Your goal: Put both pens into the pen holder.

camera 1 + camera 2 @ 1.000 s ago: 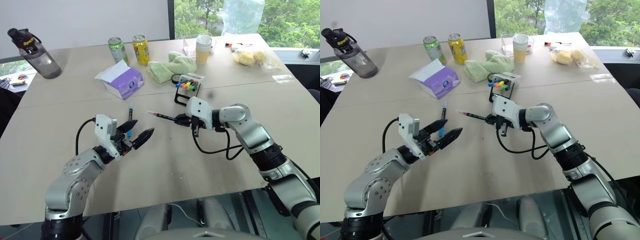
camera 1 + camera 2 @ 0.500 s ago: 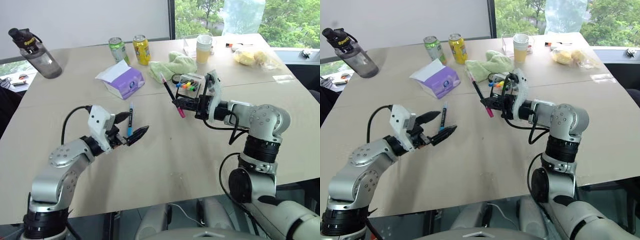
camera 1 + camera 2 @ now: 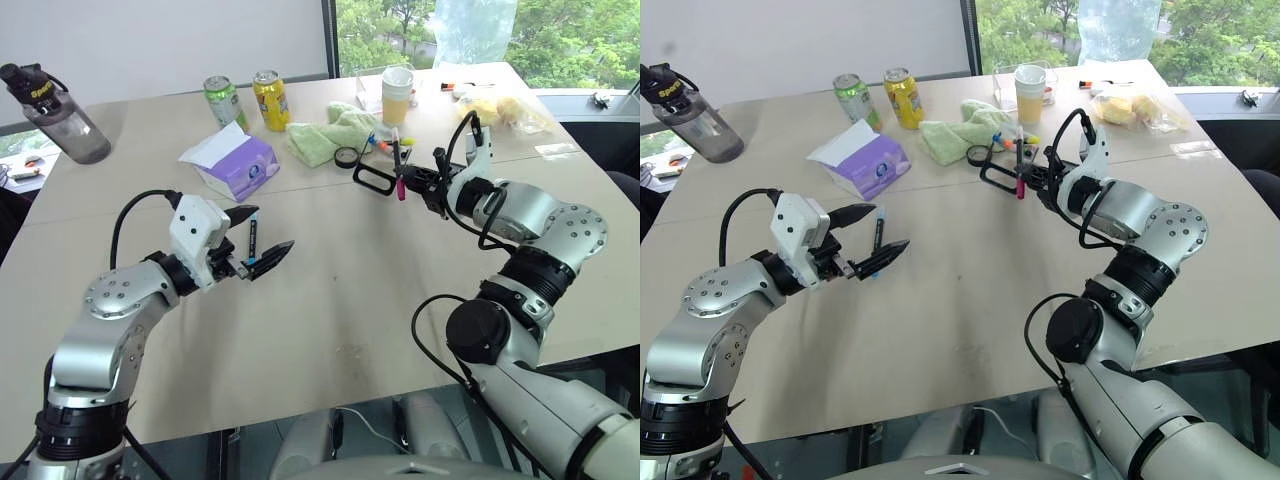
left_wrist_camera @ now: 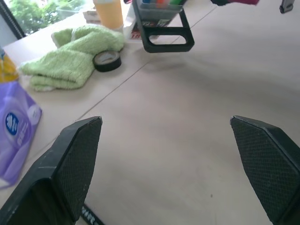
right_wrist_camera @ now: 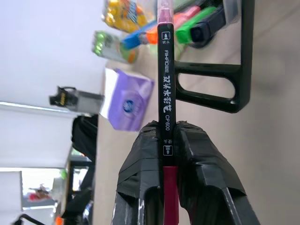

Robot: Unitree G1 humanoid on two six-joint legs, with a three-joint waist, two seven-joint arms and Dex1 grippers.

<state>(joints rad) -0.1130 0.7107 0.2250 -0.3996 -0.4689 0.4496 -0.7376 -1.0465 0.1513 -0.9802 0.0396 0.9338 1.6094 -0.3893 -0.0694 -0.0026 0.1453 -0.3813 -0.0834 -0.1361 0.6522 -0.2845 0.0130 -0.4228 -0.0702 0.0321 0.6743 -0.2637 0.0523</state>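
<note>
My right pincer [image 3: 408,180] is clamped on the pink-ended pen [image 3: 398,165], holding it upright right at the pen holder [image 3: 375,172], its upper end beside the coloured markers [image 5: 187,21] already standing in the holder. My left pincer [image 3: 262,243] stands wide with nothing in it, well away from the pen holder, hovering over the pale surface [image 3: 330,290]. The blue-capped pen [image 3: 252,238] lies flat on the surface below those spread fingers.
</note>
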